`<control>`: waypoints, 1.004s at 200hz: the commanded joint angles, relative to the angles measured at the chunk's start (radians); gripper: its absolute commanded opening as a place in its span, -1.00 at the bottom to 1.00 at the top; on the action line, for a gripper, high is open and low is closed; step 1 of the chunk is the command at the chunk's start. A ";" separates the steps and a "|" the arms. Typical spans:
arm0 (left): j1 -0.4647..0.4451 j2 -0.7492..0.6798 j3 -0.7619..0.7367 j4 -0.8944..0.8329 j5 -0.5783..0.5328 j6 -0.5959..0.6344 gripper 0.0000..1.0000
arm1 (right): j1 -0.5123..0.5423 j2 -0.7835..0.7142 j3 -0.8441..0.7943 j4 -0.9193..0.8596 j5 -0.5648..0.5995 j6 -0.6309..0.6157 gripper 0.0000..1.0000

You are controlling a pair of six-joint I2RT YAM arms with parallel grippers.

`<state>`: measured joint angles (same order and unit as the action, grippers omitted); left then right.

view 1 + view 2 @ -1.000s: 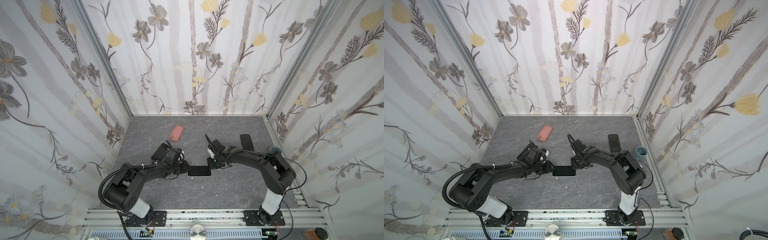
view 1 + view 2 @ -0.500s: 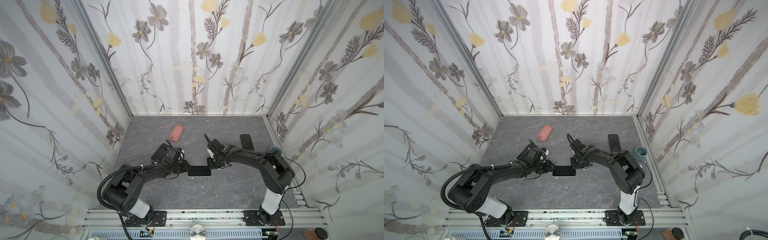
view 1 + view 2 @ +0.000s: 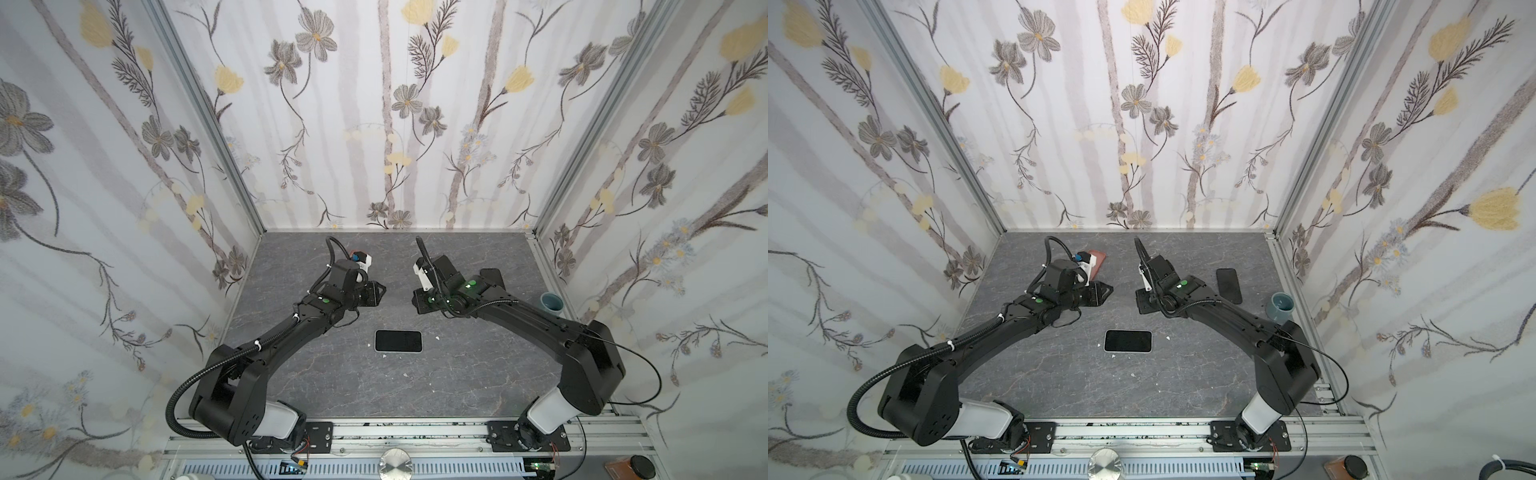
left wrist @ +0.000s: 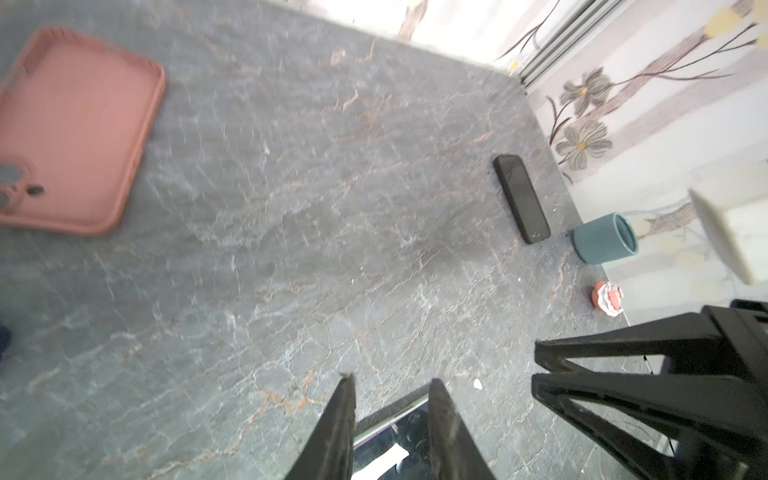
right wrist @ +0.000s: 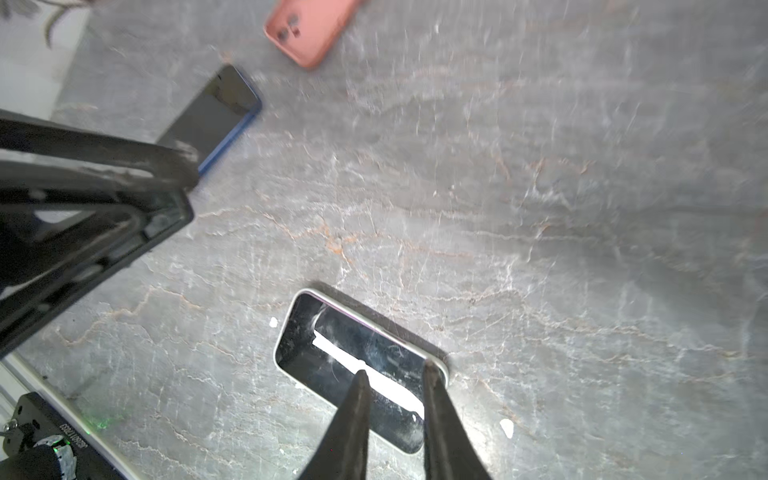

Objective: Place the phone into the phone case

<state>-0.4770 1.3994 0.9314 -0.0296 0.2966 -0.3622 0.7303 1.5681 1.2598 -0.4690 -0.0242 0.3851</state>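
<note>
Both arms have lifted off the phone (image 3: 398, 341); left gripper (image 4: 392, 379) and right gripper (image 5: 395, 368) jaws slightly parted, holding nothing. Table (image 3: 457, 374): matte grey veined stone. Phone lies flat mid-table, clear of both: glossy black rectangle, rounded corners, smudged glass, pale rim, possibly a case edge. Near the back wall: pink case (image 3: 1097, 261), matte, raised lip. Few white flecks (image 5: 507, 427) beside phone.

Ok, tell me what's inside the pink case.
The pink case looks empty: only its bare inside and camera holes show. One end lies outside the left wrist view, unseen.
</note>
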 commanded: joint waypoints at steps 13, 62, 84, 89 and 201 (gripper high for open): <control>0.005 -0.072 0.007 0.006 -0.048 0.123 -0.35 | 0.025 -0.115 -0.048 0.129 0.085 -0.108 -0.48; 0.006 -0.328 -0.226 0.216 -0.082 0.264 -0.16 | 0.083 -0.262 -0.161 0.307 0.127 -0.347 -0.32; 0.005 -0.448 -0.324 0.284 -0.068 0.320 0.00 | 0.117 -0.311 -0.237 0.385 0.095 -0.441 -0.12; 0.005 -0.474 -0.341 0.296 -0.063 0.327 0.05 | 0.118 -0.319 -0.250 0.397 0.086 -0.459 -0.04; 0.000 -0.809 -0.541 0.241 0.037 0.424 1.00 | 0.182 -0.310 -0.384 0.271 -0.159 -0.975 1.00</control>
<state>-0.4747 0.6315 0.3988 0.2493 0.2901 -0.0090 0.8974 1.2541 0.8959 -0.1677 -0.1539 -0.4168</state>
